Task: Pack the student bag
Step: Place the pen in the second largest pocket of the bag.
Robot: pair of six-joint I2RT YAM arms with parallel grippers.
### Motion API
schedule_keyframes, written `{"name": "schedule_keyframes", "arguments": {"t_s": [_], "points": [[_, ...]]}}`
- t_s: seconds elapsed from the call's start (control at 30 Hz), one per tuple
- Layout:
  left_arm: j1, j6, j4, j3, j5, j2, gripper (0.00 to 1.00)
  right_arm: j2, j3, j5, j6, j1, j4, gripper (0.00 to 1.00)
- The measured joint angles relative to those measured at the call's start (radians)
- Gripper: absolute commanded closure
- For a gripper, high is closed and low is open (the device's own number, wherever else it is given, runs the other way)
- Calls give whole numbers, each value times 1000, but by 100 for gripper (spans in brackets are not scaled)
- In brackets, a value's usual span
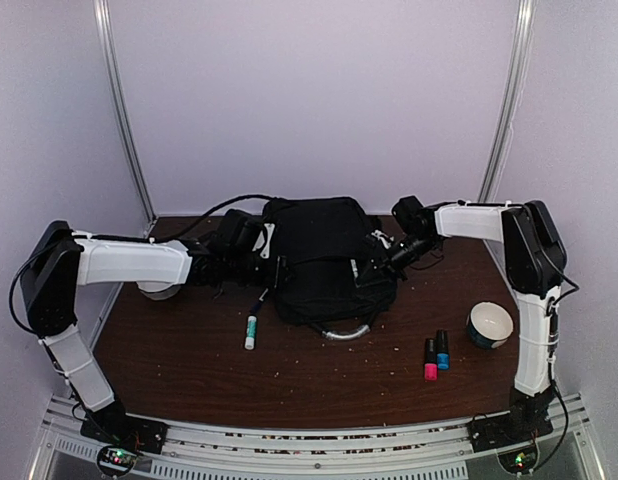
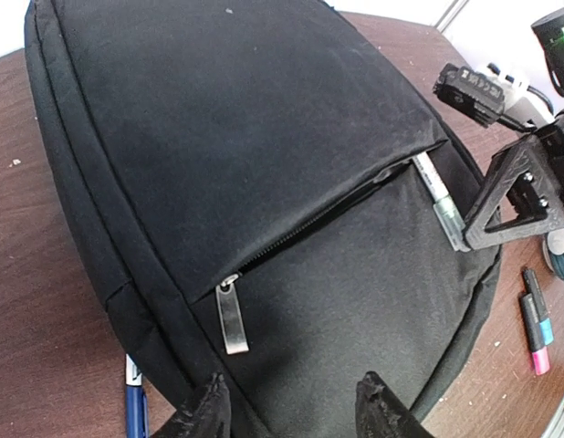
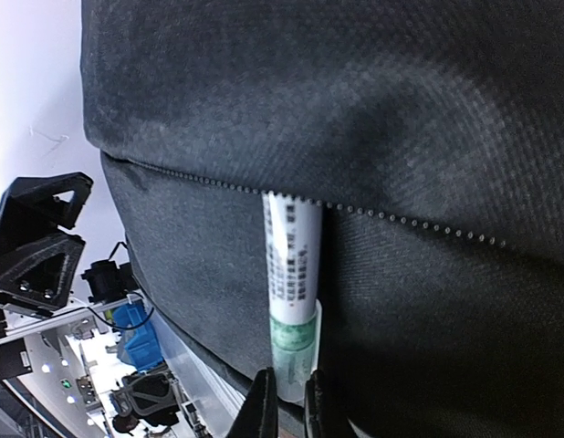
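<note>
The black student bag (image 1: 324,255) lies flat in the middle of the table, its grey loop handle (image 1: 347,333) toward the front. My right gripper (image 3: 289,401) is shut on the capped green end of a white marker (image 3: 293,274), whose other end is inside the bag's open front pocket; the marker also shows in the left wrist view (image 2: 442,203). My left gripper (image 2: 291,406) is open and empty, its fingers over the bag's left side just below the silver zipper pull (image 2: 231,315). The bag fills the left wrist view (image 2: 264,137) and the right wrist view (image 3: 355,119).
A white and green marker (image 1: 251,330) lies on the table left of the bag. A pink marker (image 1: 430,359) and a blue one (image 1: 442,350) lie at front right beside a white bowl (image 1: 489,324). A blue pen (image 2: 136,401) shows beside the bag.
</note>
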Motion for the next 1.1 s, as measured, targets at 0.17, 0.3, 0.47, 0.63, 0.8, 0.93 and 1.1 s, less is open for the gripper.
{"name": "schedule_keyframes", "arguments": {"t_s": [0.17, 0.3, 0.47, 0.63, 0.8, 0.93, 1.1], "points": [[-2, -1, 1, -3, 0, -5, 51, 33, 98, 29, -57, 0, -51, 77], [-5, -1, 1, -5, -3, -6, 51, 48, 168, 62, -108, -1, -68, 61], [-6, 0, 2, -24, -21, -26, 50, 11, 154, 115, -161, -7, -92, 56], [-6, 13, 2, -47, -46, -56, 50, -93, 137, 175, -315, -17, -172, 56], [-6, 58, 1, -55, -67, -74, 50, -214, 111, 226, -633, -10, -206, 36], [-6, 102, -10, -55, -77, -94, 50, -287, 29, 361, -869, 34, -188, 30], [-7, 135, -29, -55, -91, -121, 50, -276, -40, 534, -1065, 131, -149, 29]]}}
